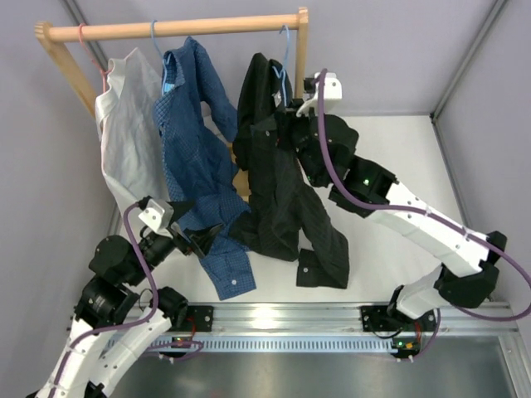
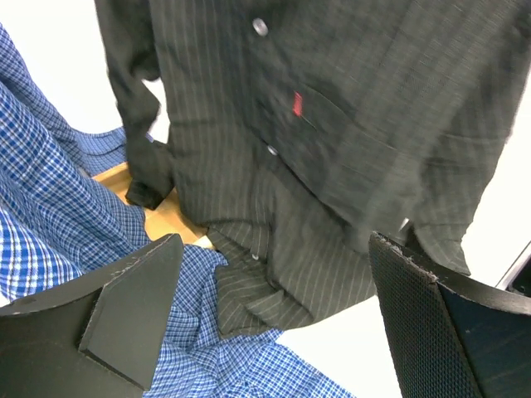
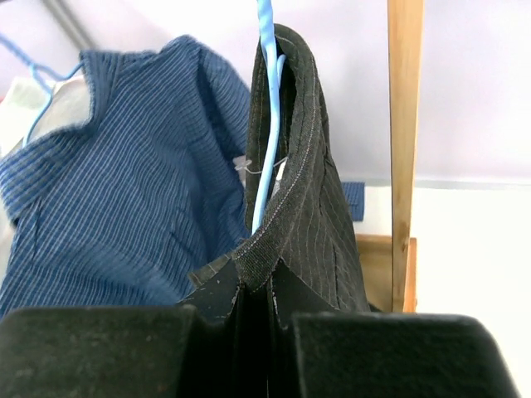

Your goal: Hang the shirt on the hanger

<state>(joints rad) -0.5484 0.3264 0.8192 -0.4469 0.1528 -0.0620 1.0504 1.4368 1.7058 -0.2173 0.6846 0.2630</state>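
The black pinstriped shirt [image 1: 278, 182] hangs from the wooden rail [image 1: 182, 28] at its right end, its lower part and a sleeve spread on the table. The thin light-blue hanger [image 1: 284, 41] hooks over the rail and runs inside the collar [image 3: 264, 157]. My right gripper [image 3: 255, 286] is shut on the shirt's collar [image 3: 294, 166] just below the hanger rod; it sits by the collar in the top view [image 1: 290, 124]. My left gripper [image 1: 202, 241] is open and empty well above the table, facing the shirt's hem [image 2: 274, 290], with the red tag [image 2: 297, 104] above.
A blue checked shirt [image 1: 195, 141] hangs on its own blue hanger beside the black one, its tail lying under my left gripper [image 2: 274, 319]. A white shirt [image 1: 124, 124] hangs on a pink hanger at the left. The rack's wooden post [image 3: 403, 149] stands right of the collar.
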